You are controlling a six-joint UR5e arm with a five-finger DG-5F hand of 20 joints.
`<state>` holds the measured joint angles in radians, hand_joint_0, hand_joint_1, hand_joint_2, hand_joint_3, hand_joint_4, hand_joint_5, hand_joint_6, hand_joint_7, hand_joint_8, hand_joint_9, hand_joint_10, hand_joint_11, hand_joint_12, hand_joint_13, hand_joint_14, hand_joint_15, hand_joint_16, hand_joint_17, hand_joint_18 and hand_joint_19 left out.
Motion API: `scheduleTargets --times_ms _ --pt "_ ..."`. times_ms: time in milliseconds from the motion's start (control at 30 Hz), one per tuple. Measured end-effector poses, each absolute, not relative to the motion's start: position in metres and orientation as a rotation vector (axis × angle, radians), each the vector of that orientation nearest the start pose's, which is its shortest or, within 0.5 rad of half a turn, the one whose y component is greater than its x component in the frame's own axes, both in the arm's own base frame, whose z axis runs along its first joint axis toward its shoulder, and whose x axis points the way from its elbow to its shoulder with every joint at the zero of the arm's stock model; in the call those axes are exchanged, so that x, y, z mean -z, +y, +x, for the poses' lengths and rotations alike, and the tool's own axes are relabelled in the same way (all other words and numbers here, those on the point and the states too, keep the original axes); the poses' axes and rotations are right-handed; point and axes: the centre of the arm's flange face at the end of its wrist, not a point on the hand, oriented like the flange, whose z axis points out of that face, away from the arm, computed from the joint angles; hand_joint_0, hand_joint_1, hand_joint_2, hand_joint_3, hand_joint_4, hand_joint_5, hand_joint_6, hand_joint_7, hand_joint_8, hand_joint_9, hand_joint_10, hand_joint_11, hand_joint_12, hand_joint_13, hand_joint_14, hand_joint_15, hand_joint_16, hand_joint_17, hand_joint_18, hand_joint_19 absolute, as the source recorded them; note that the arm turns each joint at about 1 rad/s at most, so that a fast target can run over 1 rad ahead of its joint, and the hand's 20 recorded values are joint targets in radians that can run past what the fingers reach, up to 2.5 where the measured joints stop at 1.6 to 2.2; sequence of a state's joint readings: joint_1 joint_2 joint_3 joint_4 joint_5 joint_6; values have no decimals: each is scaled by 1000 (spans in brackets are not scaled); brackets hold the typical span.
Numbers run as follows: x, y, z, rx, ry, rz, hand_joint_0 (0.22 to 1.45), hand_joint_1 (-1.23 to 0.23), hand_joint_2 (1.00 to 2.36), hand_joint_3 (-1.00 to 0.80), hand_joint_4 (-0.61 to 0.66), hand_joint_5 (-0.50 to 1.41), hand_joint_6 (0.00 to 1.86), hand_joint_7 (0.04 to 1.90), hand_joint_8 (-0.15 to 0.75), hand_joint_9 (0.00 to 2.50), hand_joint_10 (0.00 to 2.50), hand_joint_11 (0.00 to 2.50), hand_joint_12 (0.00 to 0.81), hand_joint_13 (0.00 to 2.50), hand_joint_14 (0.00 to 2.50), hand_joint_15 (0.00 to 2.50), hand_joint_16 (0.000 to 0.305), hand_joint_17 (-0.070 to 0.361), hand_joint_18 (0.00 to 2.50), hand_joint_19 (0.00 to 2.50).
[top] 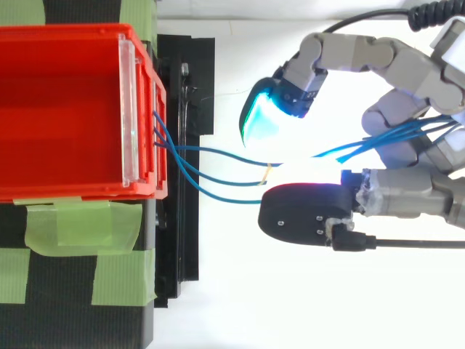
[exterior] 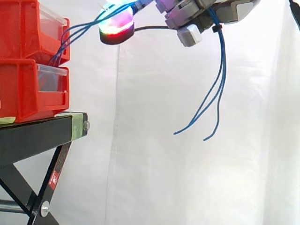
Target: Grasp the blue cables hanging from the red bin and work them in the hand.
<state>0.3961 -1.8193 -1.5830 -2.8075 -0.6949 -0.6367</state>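
Since the blue cables [exterior: 221,56] run from the red bin [top: 65,36] out between the glowing pads [top: 261,116], the hand [top: 407,196] looks curled round them, probably so the loose ends dangle free below

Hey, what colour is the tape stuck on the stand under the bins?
Light green. The tape strips show best in the top view, on the black stand.
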Motion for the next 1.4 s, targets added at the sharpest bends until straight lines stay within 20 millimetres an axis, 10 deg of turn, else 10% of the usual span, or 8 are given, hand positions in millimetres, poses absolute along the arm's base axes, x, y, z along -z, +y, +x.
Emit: scheduleTargets --times_ms 1400 --pt "-375 37 589 -880 932 1338 957 -661 1015 -238 327 37 326 1238 455 1805 2500 2500 533 1889 2500 1398 203 153 2500 759"
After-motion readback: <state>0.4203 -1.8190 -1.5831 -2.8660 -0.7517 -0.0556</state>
